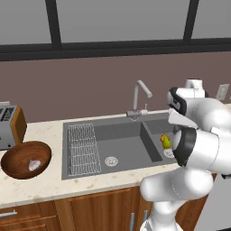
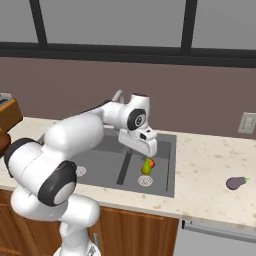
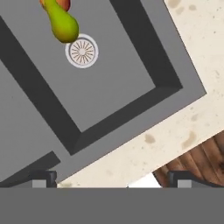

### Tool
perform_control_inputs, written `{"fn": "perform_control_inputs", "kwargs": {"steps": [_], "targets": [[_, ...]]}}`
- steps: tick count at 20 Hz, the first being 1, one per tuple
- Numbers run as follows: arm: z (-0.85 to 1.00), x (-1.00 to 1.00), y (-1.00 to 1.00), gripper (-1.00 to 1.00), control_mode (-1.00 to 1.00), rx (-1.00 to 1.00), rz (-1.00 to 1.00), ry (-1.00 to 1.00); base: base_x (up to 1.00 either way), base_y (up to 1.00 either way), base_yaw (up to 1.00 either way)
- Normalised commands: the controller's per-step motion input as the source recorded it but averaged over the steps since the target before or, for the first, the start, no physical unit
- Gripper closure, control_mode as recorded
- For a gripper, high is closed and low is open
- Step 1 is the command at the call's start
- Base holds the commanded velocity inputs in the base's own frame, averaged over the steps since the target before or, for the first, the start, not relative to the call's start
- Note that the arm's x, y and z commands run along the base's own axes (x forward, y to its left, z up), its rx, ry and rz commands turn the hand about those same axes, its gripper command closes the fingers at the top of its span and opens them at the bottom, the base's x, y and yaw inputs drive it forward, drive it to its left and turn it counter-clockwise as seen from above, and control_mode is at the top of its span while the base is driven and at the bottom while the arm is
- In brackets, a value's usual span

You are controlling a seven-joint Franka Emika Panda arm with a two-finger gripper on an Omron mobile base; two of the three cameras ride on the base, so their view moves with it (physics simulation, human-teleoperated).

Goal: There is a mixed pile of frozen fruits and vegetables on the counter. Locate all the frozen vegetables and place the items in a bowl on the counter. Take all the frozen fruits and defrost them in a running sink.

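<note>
Gripper (image 3: 109, 179): jaws spread wide and holding nothing; the two dark finger tips stand far apart at the bottom of the hand view, over the sink's front rim and the counter edge. From the right base view the hand hangs above the smaller basin.
Counter (image 2: 210, 185): beige speckled stone with brown wooden cabinet fronts below; it runs on both sides of the sink.
Sink (image 1: 131, 149): dark grey, two basins, a large one on the left and a smaller one on the right, seen from the left base view.
Pear piece (image 3: 62, 24): yellow-green, lying in the smaller basin just beside the round drain (image 3: 82, 51); it also shows at (image 2: 146, 166) and (image 1: 166, 141). Something orange-red sits right behind it, a separate piece.
Wire rack (image 1: 83, 149): lies in the left part of the large basin.
Tap (image 1: 140, 97): curved, silver, at the back rim of the sink between the basins; whether water runs cannot be told.
Bowl (image 1: 20, 164): dark brown wood, on the counter to the left of the sink, just in front of the toaster (image 1: 10, 126).
Whitish-pink bulb (image 1: 34, 164): rests inside the bowl.
Eggplant (image 2: 236, 183): dark purple with a green cap, alone on the counter well to the right of the sink.
</note>
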Motion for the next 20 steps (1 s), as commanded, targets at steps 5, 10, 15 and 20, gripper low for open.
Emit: {"fn": "perform_control_inputs", "kwargs": {"steps": [5,10,15,20], "targets": [[0.0,0.08,-0.43,-1.0,-1.0,0.0,-0.08,0.01,0.0,0.0,0.0],[-0.01,0.09,-0.43,-1.0,-1.0,0.0,-0.03,0.0,0.0,0.0,0.0],[-0.07,0.14,-0.52,-1.0,-1.0,0.0,-0.02,-0.01,0.0,0.0,0.0],[-0.02,0.06,-0.36,-1.0,-1.0,-0.04,-0.03,-0.06,0.0,0.0,0.0]]}}
